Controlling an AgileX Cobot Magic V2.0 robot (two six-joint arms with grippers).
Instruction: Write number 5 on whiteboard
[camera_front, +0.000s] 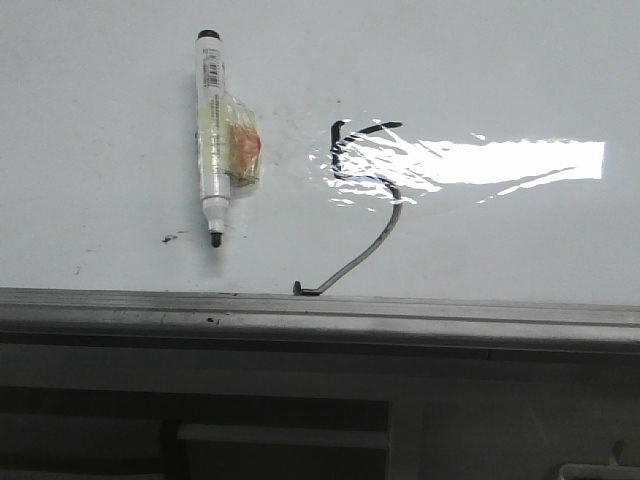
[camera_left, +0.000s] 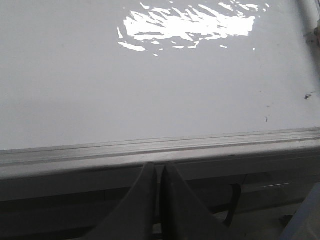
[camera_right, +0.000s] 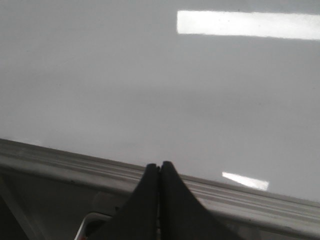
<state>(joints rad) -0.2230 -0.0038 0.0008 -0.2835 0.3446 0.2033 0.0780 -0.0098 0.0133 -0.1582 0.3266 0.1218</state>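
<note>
Neither arm shows up in the front view, only in the wrist cams. The left gripper (camera_left: 159, 172) has its fingers pressed together, tips sitting just short of the whiteboard's grey edge rail (camera_left: 150, 149). Same deal for the right gripper (camera_right: 159, 167): fingers closed tight, nothing between them, tips right at the rail.

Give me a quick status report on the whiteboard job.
Left tool and right tool shut, empty, off the whiteboard. Number 5 drawn. Marker lying beside it, uncapped.

Glare falls across number 5 (camera_front: 362, 190) upper part on whiteboard (camera_front: 480, 240).
</note>
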